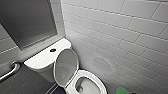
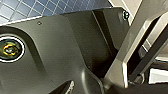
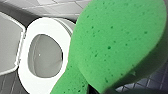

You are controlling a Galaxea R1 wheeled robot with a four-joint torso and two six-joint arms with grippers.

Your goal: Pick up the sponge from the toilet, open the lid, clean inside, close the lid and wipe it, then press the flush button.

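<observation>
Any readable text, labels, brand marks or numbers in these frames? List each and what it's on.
No readable text anywhere.
On the toilet, the raised lid and the flush button: no brand mark or lettering shows.
On the sponge: plain green, no print.
On the wall tiles and the grab bar: no sign or sticker.
On the round fitting of the robot's plate: a yellow mark, too blurred to read.

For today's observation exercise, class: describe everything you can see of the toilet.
The toilet is white, glossy, ceramic-looking. Its rectangular tank stands against the grey wall, a dark flush button in its top. The lid is raised, leaning back; the seat lies down around the open oval bowl. White wall tiles run beside it. The sponge is apart from it.
</observation>
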